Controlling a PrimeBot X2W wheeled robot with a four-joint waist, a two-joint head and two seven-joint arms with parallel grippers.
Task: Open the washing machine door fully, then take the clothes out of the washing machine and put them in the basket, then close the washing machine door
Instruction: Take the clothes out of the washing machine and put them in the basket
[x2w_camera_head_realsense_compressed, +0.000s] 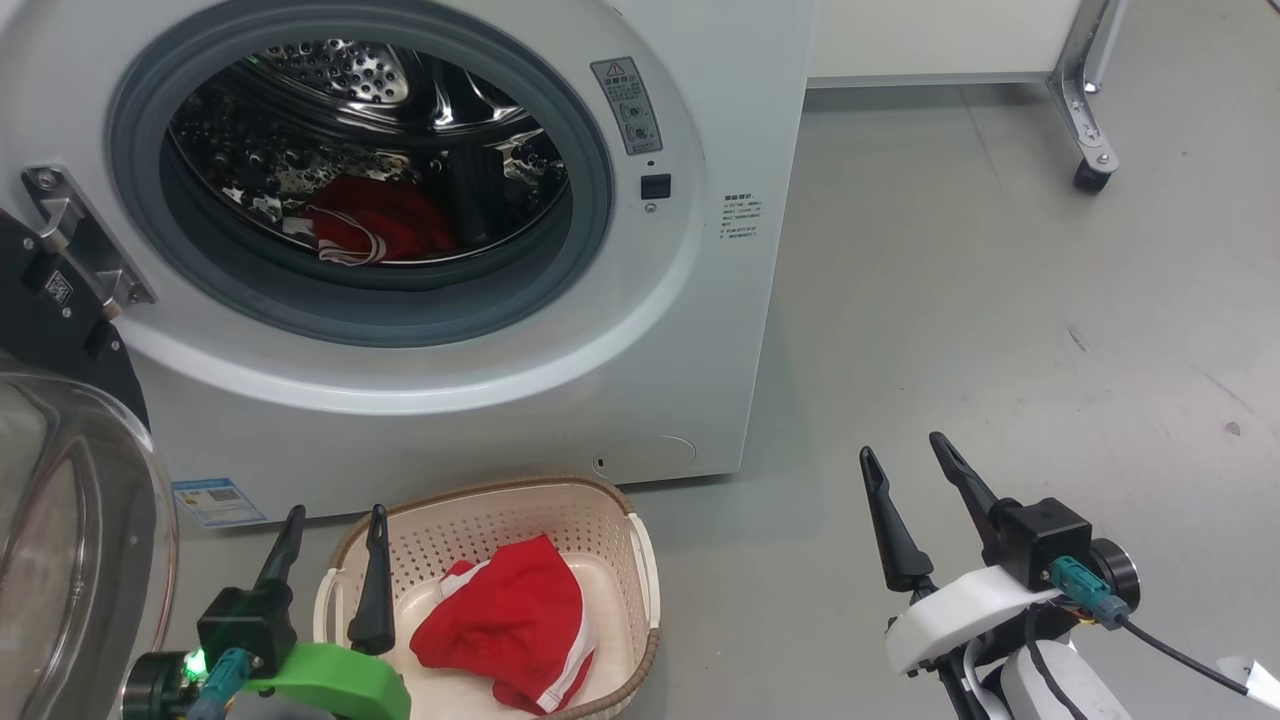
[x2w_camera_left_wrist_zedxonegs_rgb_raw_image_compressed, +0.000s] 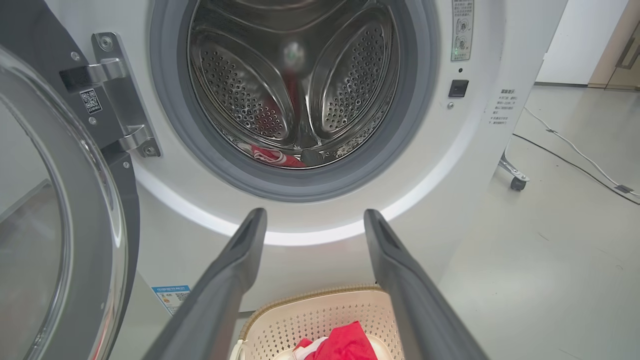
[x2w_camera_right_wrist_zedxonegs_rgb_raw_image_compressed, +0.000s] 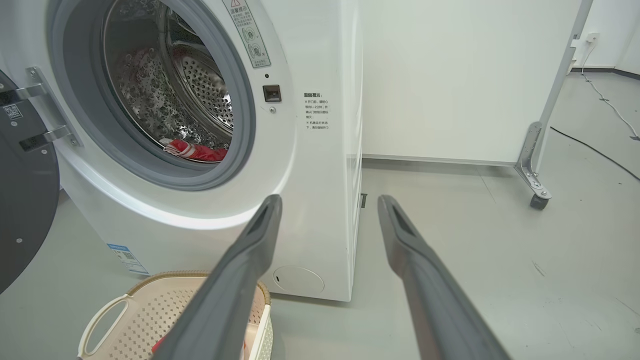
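The white washing machine (x2w_camera_head_realsense_compressed: 470, 400) stands with its black, glass-bowled door (x2w_camera_head_realsense_compressed: 70, 540) swung wide open to the left. Red clothes (x2w_camera_head_realsense_compressed: 375, 230) with white trim lie at the bottom of the steel drum. Another red and white garment (x2w_camera_head_realsense_compressed: 510, 625) lies in the cream basket (x2w_camera_head_realsense_compressed: 645, 570) on the floor in front of the machine. My left gripper (x2w_camera_head_realsense_compressed: 335, 525) is open and empty, hovering at the basket's left rim. My right gripper (x2w_camera_head_realsense_compressed: 905, 450) is open and empty above bare floor, right of the basket. The left wrist view faces the drum and clothes (x2w_camera_left_wrist_zedxonegs_rgb_raw_image_compressed: 272, 156).
A white panel on a castor leg (x2w_camera_head_realsense_compressed: 1090, 150) stands at the back right. A cable (x2w_camera_left_wrist_zedxonegs_rgb_raw_image_compressed: 575, 150) runs across the grey floor to the right of the machine. The open door occupies the space at the left.
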